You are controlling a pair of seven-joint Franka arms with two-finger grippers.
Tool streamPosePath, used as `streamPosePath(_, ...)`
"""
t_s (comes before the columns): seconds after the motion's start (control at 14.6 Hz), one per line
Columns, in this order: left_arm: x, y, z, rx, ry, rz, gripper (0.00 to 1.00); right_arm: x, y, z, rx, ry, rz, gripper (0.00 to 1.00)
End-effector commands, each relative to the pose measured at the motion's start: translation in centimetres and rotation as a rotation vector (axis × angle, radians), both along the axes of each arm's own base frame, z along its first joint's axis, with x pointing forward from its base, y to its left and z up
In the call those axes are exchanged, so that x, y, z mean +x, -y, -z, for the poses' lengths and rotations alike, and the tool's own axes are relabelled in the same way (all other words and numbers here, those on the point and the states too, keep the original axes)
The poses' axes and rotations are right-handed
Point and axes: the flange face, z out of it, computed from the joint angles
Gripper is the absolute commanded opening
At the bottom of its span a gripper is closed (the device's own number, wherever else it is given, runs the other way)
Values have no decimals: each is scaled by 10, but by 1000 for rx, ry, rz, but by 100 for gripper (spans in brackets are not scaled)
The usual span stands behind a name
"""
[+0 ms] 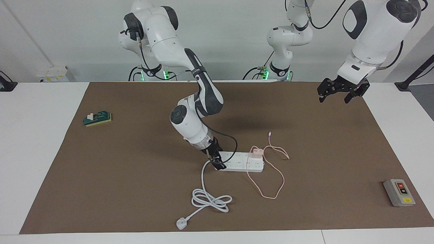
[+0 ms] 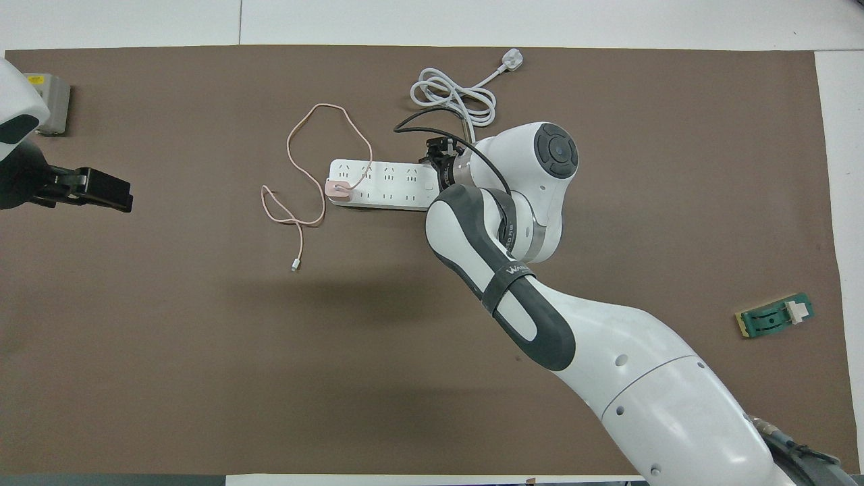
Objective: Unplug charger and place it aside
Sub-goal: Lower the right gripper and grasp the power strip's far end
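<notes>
The charger (image 1: 256,151) (image 2: 337,189) is a small pale pink cube plugged into the white power strip (image 1: 242,163) (image 2: 385,182), at the strip's end toward the left arm's side. Its thin pink cable (image 1: 271,183) (image 2: 317,135) loops loosely over the mat beside that end. My right gripper (image 1: 217,163) (image 2: 439,152) is low at the strip's other end, where the thick white cord leaves it, touching or nearly touching the strip. My left gripper (image 1: 334,97) (image 2: 101,191) hangs open and empty over the mat near the left arm's end, well away from the charger.
The strip's white cord (image 1: 210,200) (image 2: 452,91) lies coiled, farther from the robots than the strip, ending in a plug (image 1: 182,223). A grey box with a red button (image 1: 399,192) (image 2: 47,101) sits toward the left arm's end. A green block (image 1: 97,118) (image 2: 776,316) lies toward the right arm's end.
</notes>
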Motion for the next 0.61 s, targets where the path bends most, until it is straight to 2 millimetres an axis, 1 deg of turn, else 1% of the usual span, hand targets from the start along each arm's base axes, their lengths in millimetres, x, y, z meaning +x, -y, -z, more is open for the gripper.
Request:
streamPosePath(0.0,5,-2,4,15,7,-8,100,8,12,7,11,23,-1,100)
streamPosePath(0.07,5,-2,7,15,1,-3,100,9,15,10,9,18,5,100)
streamPosePath(0.27,7,-1,12,16,-7,0,100,10,17,11,9,22,-1,100)
streamPosePath(0.41,8,0,14,17,-10,-6,100,10,17,16,7,20,-1,100)
streamPosePath(0.55,11,5,19,18,-16,-43,100,10,17,15,31,20,18,100)
